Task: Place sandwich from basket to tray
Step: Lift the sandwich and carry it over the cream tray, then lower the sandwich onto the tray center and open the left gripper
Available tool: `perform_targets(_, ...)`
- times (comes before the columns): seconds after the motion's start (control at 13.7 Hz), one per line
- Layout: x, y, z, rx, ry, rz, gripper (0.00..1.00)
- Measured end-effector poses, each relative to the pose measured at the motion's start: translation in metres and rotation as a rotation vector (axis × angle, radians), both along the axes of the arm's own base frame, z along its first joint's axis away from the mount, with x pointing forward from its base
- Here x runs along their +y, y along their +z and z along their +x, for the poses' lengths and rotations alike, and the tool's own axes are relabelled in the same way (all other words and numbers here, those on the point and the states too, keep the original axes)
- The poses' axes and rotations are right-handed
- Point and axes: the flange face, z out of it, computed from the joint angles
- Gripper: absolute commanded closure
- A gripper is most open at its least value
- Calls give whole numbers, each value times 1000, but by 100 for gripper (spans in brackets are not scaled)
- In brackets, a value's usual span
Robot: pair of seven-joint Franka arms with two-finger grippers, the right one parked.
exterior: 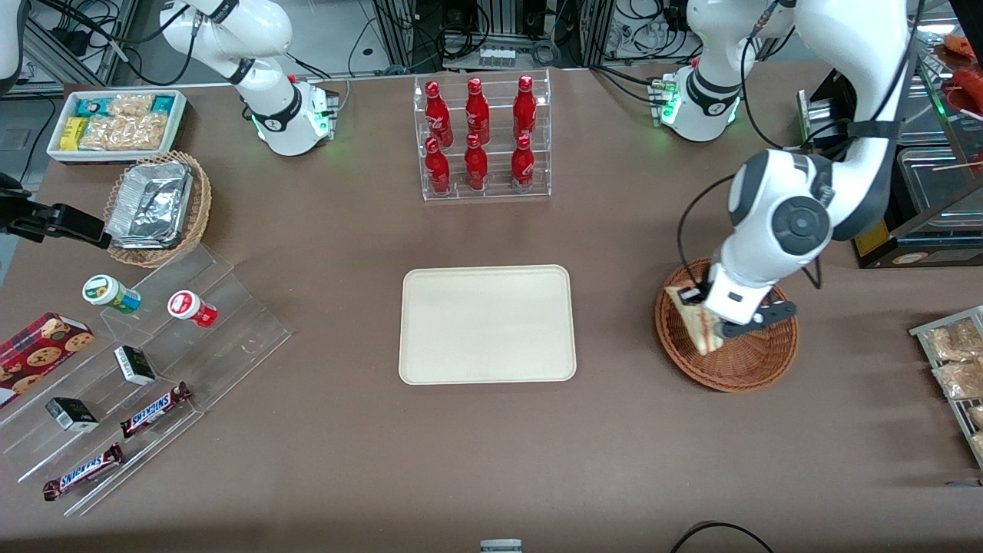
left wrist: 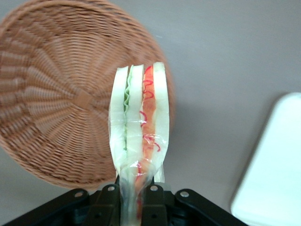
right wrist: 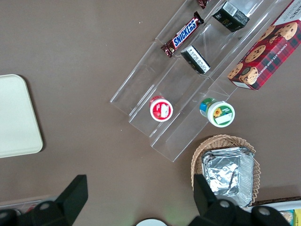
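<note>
Left-arm hand (exterior: 710, 311) sits over the basket (exterior: 749, 361), toward its 9 o'clock rim as the front view shows it. Fingers (left wrist: 109, 200) are clamped on the sandwich (exterior: 697, 322), pinching its narrow end. In the wrist view the sandwich (left wrist: 138, 127) stands edge-on out of the hand (left wrist: 130, 207), bread slices with green and red filling between them, wrapped in clear film. It hangs over the basket (left wrist: 51, 99) rim and the bare desk (left wrist: 225, 61) just beside it; a corner of the tray (left wrist: 275, 174) shows nearby.

Front view: tray (exterior: 487, 324) lies flat mid-desk, at roughly 9 o'clock from the basket, apart from it, nothing on it. Rack of red bottles (exterior: 480, 138) at 12 o'clock from the tray, farther from the camera. Toward the parked arm's end: paler wicker basket with foil trays (exterior: 157, 207), white bin of snacks (exterior: 117, 123), clear stepped stand with Snickers bars (exterior: 153, 411).
</note>
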Motion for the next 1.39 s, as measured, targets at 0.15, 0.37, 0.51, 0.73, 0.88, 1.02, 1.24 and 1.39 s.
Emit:
perform_targets(0.15, -42, 11, -10, -15, -72, -21, 100)
perform_targets(0.37, -102, 22, -29, -42, -200, -25, 100)
perform_targets(0.51, -137, 21, -38, -55, -287, -19, 100)
perform_targets(0.73, -191, 9, -46, -58, -346, -30, 100)
perform_targets(0.88, -227, 0, -47, -65, -333, -25, 100)
perform_targets(1.02, -263, -13, -47, -63, -304, -3, 100)
perform_targets(1.24, -303, -40, -42, -69, -268, 7, 100)
perform_targets(1.39, -313, -57, -36, -59, -263, -1, 100)
